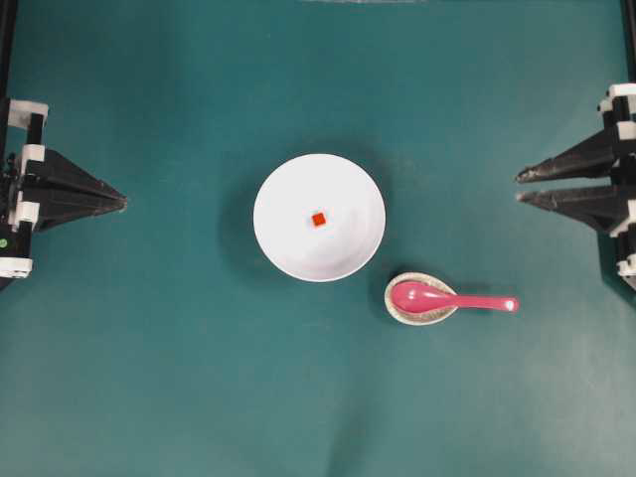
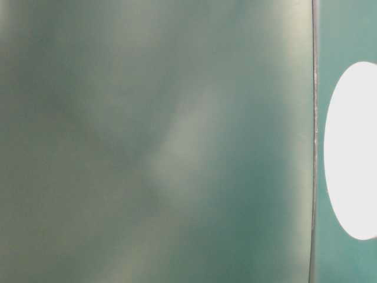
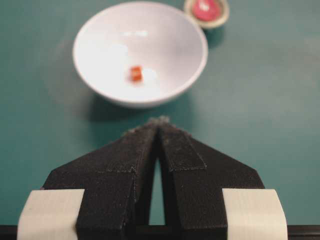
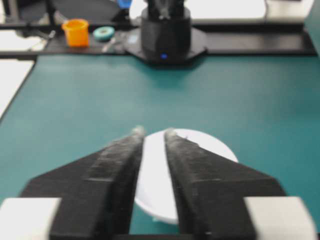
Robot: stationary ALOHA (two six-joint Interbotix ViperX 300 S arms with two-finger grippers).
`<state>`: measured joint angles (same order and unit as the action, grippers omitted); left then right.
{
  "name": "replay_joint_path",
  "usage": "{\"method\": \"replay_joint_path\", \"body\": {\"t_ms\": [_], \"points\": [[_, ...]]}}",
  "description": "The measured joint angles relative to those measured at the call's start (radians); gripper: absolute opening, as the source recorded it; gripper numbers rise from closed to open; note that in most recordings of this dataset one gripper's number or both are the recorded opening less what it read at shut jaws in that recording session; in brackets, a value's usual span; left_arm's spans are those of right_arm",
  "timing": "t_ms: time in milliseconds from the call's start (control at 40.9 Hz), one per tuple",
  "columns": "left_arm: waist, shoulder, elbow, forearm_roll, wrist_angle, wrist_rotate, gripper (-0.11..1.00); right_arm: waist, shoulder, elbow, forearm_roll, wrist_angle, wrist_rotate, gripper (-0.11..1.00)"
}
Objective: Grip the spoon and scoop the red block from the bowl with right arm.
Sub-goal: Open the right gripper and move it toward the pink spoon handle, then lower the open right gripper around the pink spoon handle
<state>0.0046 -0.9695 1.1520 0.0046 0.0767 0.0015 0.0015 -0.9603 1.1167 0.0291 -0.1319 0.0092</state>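
The white bowl [image 1: 319, 217] stands mid-table with the small red block [image 1: 318, 220] on its floor; both also show in the left wrist view, the bowl [image 3: 165, 50] and the red block [image 3: 136, 73]. The pink spoon [image 1: 452, 299] lies right of the bowl, its scoop resting in a small speckled dish [image 1: 401, 310] and its handle pointing right. My right gripper [image 1: 520, 187] hangs at the right edge, open with a narrow gap and nothing between its fingers; the bowl [image 4: 220, 147] lies beyond the right gripper [image 4: 151, 132]. My left gripper [image 1: 121, 203] is shut at the left edge, empty.
Green mat covers the table. The other arm's black base [image 4: 165, 35] stands at the far side in the right wrist view, with an orange cup [image 4: 76, 31] and a tape roll [image 4: 103, 33] beside it. The table-level view is a blur.
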Motion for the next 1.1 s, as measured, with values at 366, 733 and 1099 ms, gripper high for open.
{"method": "replay_joint_path", "body": {"t_ms": [366, 733, 1099], "points": [[0.005, 0.009, 0.0, -0.002, 0.002, 0.0, 0.0, -0.002, 0.0, 0.002, 0.028, 0.015, 0.0, 0.49], [0.032, 0.009, 0.0, 0.0, 0.005, 0.009, 0.0, -0.002, 0.008, 0.0, 0.06, 0.018, 0.0, 0.58], [0.034, 0.009, 0.0, 0.0, 0.041, 0.008, 0.0, 0.003, 0.08, 0.034, 0.103, -0.012, 0.002, 0.58]]}}
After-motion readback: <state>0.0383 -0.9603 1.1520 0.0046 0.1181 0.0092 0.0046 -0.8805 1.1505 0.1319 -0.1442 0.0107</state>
